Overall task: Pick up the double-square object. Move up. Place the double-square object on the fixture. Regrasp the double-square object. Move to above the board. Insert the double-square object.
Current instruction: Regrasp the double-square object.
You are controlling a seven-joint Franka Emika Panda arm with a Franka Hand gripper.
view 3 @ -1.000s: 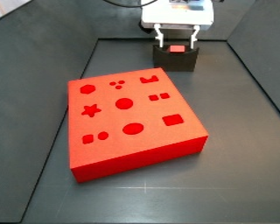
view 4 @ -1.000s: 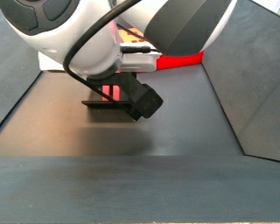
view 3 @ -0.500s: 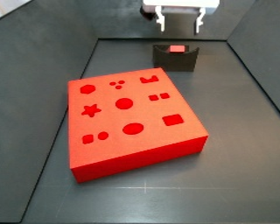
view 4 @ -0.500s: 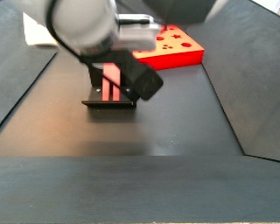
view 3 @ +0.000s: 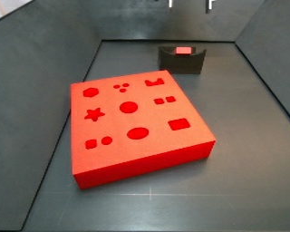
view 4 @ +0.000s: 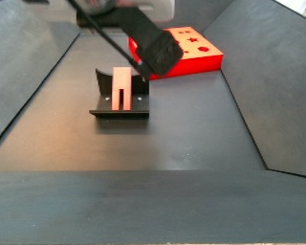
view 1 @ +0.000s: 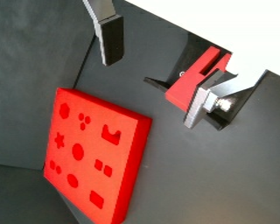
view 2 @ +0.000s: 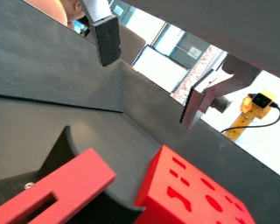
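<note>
Tool [view 1: 154,74] open, well above double-square object [view 1: 199,74], apparently.

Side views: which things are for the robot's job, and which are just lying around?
For the job:
the double-square object, standing in the fixture
the board
the gripper, open and empty, high above the fixture

Just there:
the yellow device, seen in a wrist view beyond the dark wall

Even, soft overhead light; faint shadows; claw [view 1: 152,63] fingers blurred close-up; bright window glare.
</note>
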